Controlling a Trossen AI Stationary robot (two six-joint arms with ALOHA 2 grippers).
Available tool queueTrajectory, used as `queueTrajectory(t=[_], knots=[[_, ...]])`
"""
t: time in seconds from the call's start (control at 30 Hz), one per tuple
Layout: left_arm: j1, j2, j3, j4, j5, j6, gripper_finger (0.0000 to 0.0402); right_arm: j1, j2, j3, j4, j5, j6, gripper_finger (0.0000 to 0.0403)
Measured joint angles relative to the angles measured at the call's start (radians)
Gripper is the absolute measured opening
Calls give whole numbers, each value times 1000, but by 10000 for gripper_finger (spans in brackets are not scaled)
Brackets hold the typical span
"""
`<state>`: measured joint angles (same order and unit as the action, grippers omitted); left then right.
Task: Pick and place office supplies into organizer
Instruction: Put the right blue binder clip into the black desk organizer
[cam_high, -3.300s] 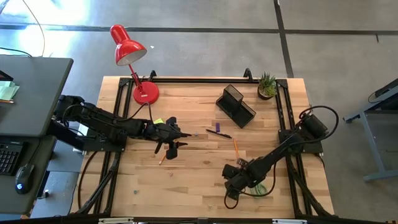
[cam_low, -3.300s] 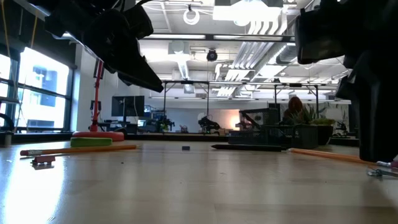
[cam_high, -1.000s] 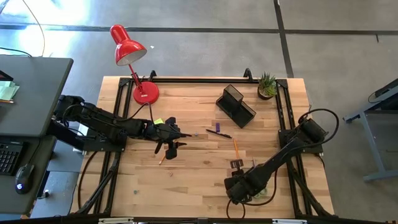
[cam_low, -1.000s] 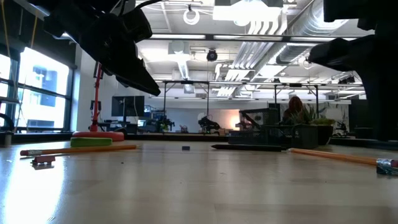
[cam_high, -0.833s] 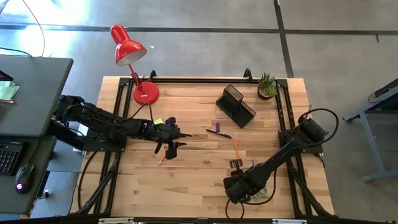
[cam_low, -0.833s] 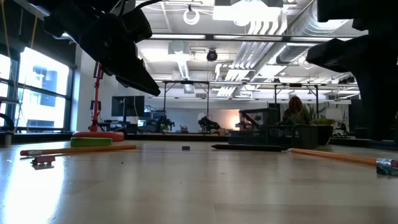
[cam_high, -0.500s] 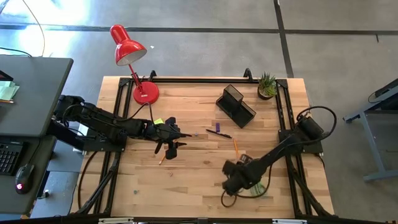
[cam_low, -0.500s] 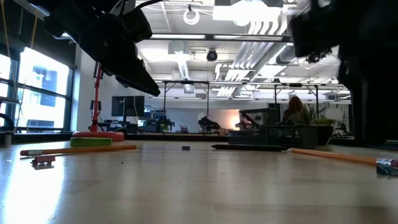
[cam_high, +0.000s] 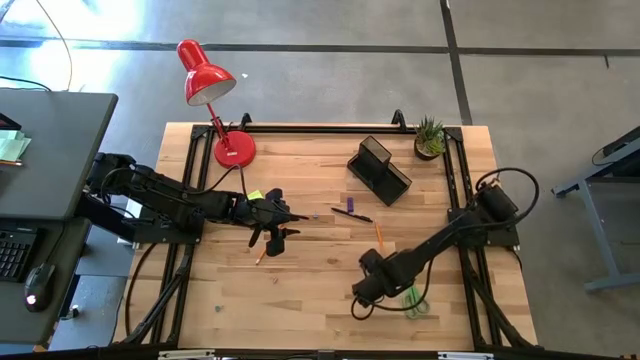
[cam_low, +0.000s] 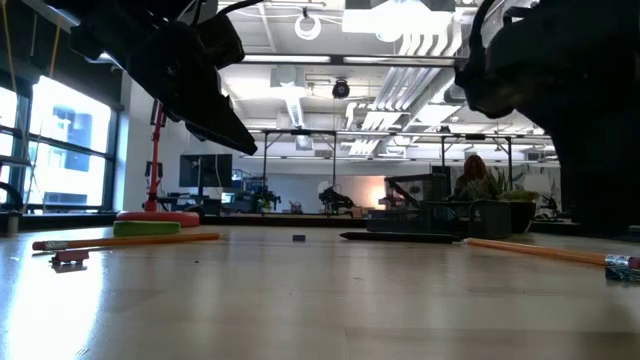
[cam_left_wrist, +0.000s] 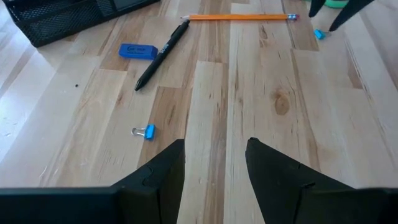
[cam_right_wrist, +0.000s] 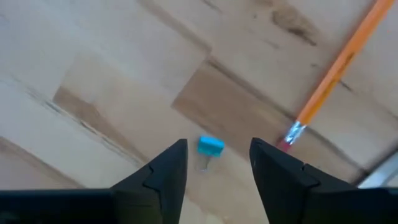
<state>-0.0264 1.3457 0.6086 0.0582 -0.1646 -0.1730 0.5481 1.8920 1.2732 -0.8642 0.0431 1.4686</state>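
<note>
The black mesh organizer (cam_high: 380, 168) stands at the far middle of the table. A dark pen (cam_high: 352, 214), an orange pencil (cam_high: 379, 237), a second pencil (cam_high: 262, 255), a yellow-green sticky-note block (cam_high: 254, 196) and green-handled scissors (cam_high: 413, 300) lie on the wood. My right gripper (cam_right_wrist: 217, 152) points down, open, over a small blue binder clip (cam_right_wrist: 210, 147) beside the pencil's eraser end (cam_right_wrist: 290, 138), touching nothing. My left gripper (cam_left_wrist: 214, 149) hovers open left of centre, short of another blue clip (cam_left_wrist: 144, 131).
A red desk lamp (cam_high: 215, 90) stands at the far left and a small potted plant (cam_high: 430, 135) at the far right. A blue eraser (cam_left_wrist: 138, 51) lies by the pen (cam_left_wrist: 163, 55). Black rails run along the table's edges.
My right gripper has rolled about its own axis while pointing down. The green scissors, earlier mostly under that arm, now show beside it. My left gripper has kept still.
</note>
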Motion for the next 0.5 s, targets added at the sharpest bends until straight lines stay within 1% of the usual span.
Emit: queueTrajectory(t=[0.13,0.23,0.5], knots=[[0,0,0,0,0,0,156,0,35,0,42,-58,8,142],[0,0,0,0,0,-1,156,3,69,0,53,-80,-2,136],[0,0,0,-1,0,-14,156,2,78,3,52,-78,-10,134]])
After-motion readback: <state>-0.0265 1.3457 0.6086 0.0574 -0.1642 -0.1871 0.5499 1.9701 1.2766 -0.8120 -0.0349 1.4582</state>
